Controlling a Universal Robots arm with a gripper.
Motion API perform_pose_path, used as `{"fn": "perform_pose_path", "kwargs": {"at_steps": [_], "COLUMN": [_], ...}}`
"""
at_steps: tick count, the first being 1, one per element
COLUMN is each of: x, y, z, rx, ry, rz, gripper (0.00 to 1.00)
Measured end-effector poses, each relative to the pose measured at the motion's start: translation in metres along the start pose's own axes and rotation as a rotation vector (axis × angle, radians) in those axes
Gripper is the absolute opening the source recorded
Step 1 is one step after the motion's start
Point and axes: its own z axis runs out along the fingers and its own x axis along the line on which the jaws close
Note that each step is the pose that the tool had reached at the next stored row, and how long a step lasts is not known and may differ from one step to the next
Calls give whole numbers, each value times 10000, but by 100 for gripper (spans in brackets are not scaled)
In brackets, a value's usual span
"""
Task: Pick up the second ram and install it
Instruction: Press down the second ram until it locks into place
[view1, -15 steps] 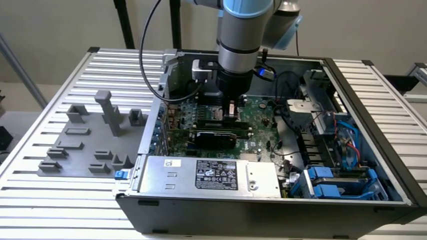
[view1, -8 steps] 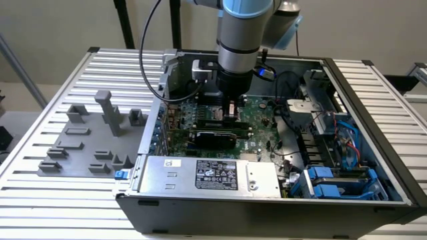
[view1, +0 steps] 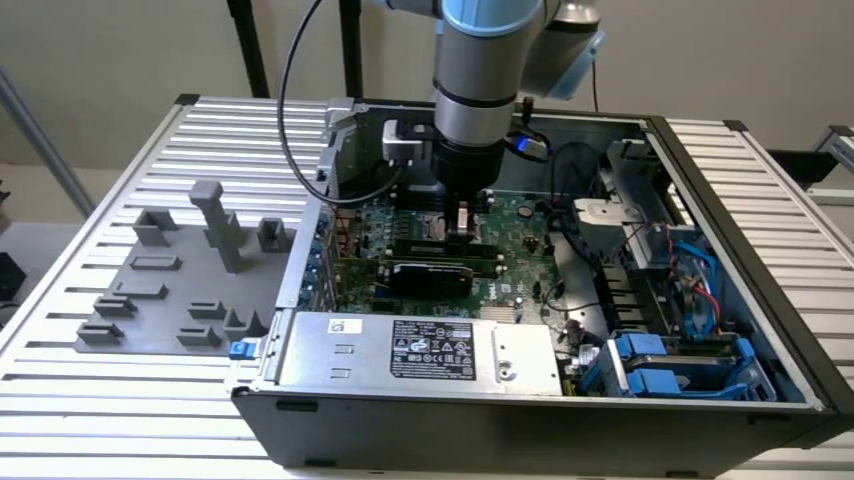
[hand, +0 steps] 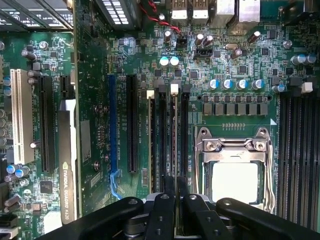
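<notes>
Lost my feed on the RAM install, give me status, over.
Gripper down inside the PC case, fingers closed over the memory slots beside the CPU socket. Second ram edge-on in a slot, gripper on it. Nothing seen in the way.

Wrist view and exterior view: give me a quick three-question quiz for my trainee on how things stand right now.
1. True or false: the gripper is over the memory slots beside the CPU socket.
2. In the exterior view, the grey fixture tray lies: (A) inside the computer case; (B) on the slatted table, outside the case at the exterior view's left; (C) on the power supply.
3. Fill in: next to a long black expansion slot, its neighbour slot is coloured ____.

Key: 1 true; 2 B; 3 blue.
</notes>
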Motion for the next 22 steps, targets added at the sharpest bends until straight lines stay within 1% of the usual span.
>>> {"fn": "perform_pose_path", "kwargs": {"at_steps": [2, 4, 15, 22], "x": [0, 1, 0, 1], "y": [7, 11, 14, 24], "z": [0, 0, 0, 0], "rx": [38, 63, 73, 151], "ry": [-1, 2, -1, -3], "rz": [0, 1, 1, 2], "gripper": [0, 0, 0, 0]}}
